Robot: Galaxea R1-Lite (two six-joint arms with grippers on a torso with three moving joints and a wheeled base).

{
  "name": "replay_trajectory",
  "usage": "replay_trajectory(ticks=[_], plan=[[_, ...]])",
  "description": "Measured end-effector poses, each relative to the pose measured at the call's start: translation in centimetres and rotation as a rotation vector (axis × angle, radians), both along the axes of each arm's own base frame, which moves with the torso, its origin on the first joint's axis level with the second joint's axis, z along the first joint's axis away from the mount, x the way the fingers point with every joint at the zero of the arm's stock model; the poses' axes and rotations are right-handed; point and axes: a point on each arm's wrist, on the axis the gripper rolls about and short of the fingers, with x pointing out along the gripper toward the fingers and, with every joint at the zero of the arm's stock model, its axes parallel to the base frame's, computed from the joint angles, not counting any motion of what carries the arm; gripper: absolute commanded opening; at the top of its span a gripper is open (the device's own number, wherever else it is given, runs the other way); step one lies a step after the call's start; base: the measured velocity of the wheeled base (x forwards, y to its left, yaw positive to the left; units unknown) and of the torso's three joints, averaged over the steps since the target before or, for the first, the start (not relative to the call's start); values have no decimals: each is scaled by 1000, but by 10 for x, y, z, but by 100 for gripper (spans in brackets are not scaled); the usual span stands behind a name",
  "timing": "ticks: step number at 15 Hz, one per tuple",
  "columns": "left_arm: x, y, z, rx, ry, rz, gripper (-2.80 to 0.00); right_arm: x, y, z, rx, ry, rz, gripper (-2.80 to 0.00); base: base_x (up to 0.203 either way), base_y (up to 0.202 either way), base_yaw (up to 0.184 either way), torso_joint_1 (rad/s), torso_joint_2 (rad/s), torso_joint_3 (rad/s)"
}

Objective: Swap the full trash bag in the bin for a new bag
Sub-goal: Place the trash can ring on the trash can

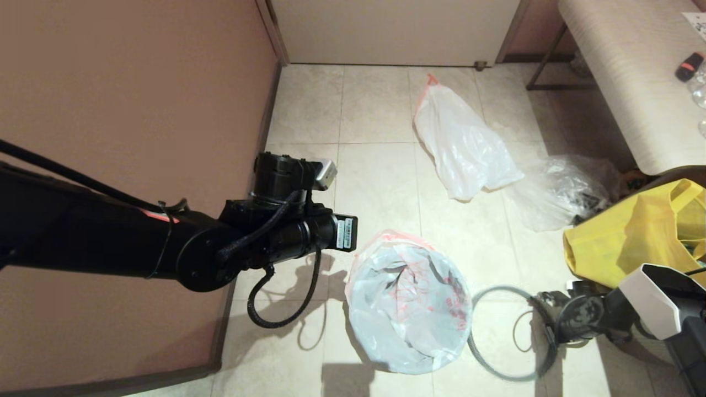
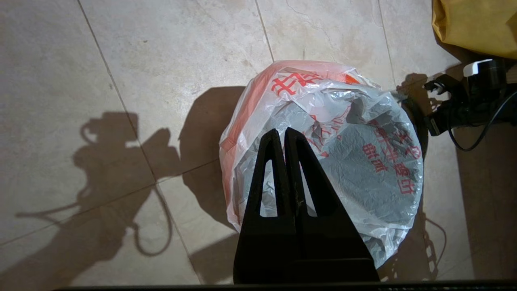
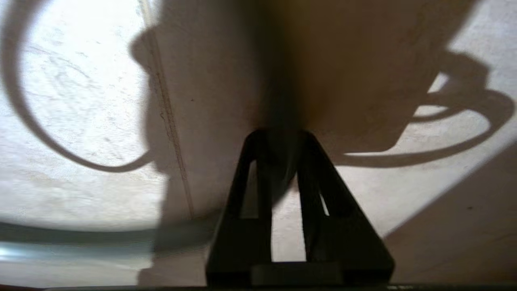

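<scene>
The new bag (image 1: 408, 303), translucent white with red print, lines the bin and is spread over its rim; the bin itself is hidden under the plastic. My left gripper (image 2: 284, 130) hangs shut and empty above the back-left side of the new bag (image 2: 355, 169). The grey hoop (image 1: 470, 333) is off the bin, just to its right. My right gripper (image 1: 543, 317) is at the hoop's right edge, low over the floor, and its fingers (image 3: 258, 161) are shut on the hoop. The full trash bag (image 1: 463, 143) lies on the floor farther back.
A clear crinkled bag (image 1: 562, 193) and a yellow tote bag (image 1: 640, 231) sit at the right. A pale bench (image 1: 634, 71) stands at the back right. A brown wall (image 1: 138, 82) runs along the left, close to my left arm. Bare tiles (image 1: 375, 110) lie behind the bin.
</scene>
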Motion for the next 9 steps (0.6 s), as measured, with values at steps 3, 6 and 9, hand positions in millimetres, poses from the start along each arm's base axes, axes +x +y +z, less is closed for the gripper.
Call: replay_trajectory(ticks=[3,6,9], plan=[[-7,-7,4,-6,0,-22,-280,0,-2,23,-60,31,-32,-280,0,0,0,0,0,0],[-14,-6,13,-18,-19,-29,-280,-12,2,56,-54,68,-35,-280,0,0,0,0,0,0],[-26,-3,26,-36,-49,-43,-280,-27,18,99,-43,51,-47,-280,0,0,0,0,0,0]])
